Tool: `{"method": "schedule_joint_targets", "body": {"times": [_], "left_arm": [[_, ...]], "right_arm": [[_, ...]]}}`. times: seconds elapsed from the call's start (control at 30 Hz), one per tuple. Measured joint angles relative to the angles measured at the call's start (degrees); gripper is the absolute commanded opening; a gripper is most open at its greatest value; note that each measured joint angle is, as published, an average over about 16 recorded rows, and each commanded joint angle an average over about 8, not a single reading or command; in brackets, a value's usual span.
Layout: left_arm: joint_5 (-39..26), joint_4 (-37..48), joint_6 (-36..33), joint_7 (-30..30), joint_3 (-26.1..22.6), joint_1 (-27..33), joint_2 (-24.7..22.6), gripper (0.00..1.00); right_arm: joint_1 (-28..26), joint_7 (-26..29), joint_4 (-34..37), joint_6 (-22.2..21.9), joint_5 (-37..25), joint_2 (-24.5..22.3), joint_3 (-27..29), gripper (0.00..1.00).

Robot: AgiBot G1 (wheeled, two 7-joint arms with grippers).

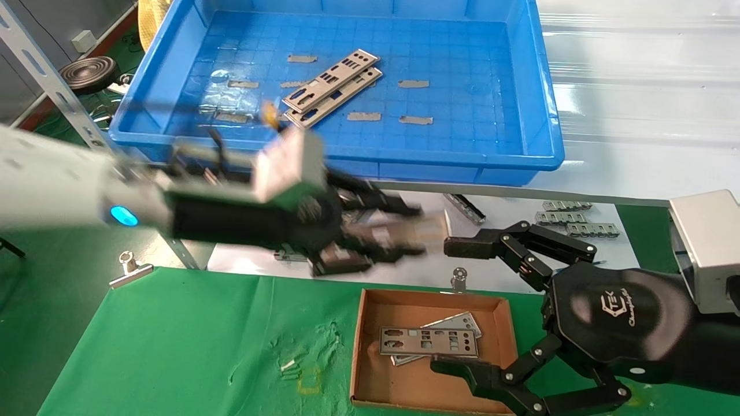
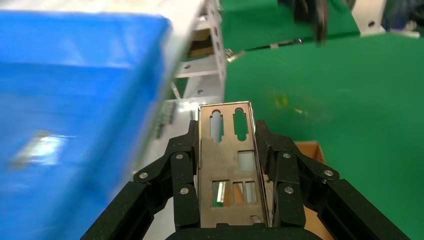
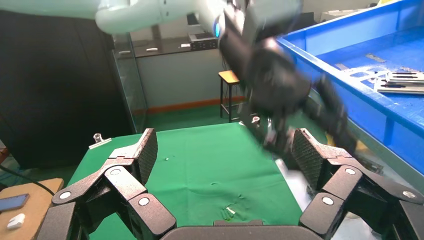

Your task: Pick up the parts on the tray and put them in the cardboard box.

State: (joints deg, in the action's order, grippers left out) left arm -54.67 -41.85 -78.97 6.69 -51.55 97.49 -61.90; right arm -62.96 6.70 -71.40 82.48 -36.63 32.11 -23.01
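Large shallow bright blue plastic tray (image 1: 537,104): two thin grey punched metal plates (image 1: 332,86) stacked on its floor, not yet picked. Small brown cardboard box (image 1: 365,346) on green cloth: two plates inside. Left gripper (image 2: 227,150) between tray and box, clamped on a third plate (image 2: 225,170). Right gripper (image 1: 457,306) spread wide, empty, over box's near-right corner.

Risk: plate pinched by its edges; could slip or hit box wall, or right gripper.

Left wrist view alone confirms grip; head view blurred there.
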Motion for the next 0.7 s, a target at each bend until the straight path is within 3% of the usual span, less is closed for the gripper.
{"method": "schedule_joint_targets", "body": {"times": [0.27, 0.6, 0.63, 0.7], "left_arm": [[-5.2, -2.3, 9.1, 4.8, -2.8, -7.5, -5.0, 0.00], [-9.3, 2.0, 18.1, 10.6, -5.0, -13.3, -12.3, 0.01], [-9.4, 2.6, 18.6, 11.2, -5.1, -13.6, -12.9, 0.07], [-9.7, 3.7, 19.4, 12.3, -5.3, -14.0, -13.7, 0.32]], "right_arm": [[0.0, 0.0, 0.0, 0.0, 0.0, 0.0, 0.0, 1.00], [0.0, 0.0, 0.0, 0.0, 0.0, 0.0, 0.0, 1.00], [0.0, 0.0, 0.0, 0.0, 0.0, 0.0, 0.0, 1.00], [0.0, 0.0, 0.0, 0.0, 0.0, 0.0, 0.0, 1.00]]}}
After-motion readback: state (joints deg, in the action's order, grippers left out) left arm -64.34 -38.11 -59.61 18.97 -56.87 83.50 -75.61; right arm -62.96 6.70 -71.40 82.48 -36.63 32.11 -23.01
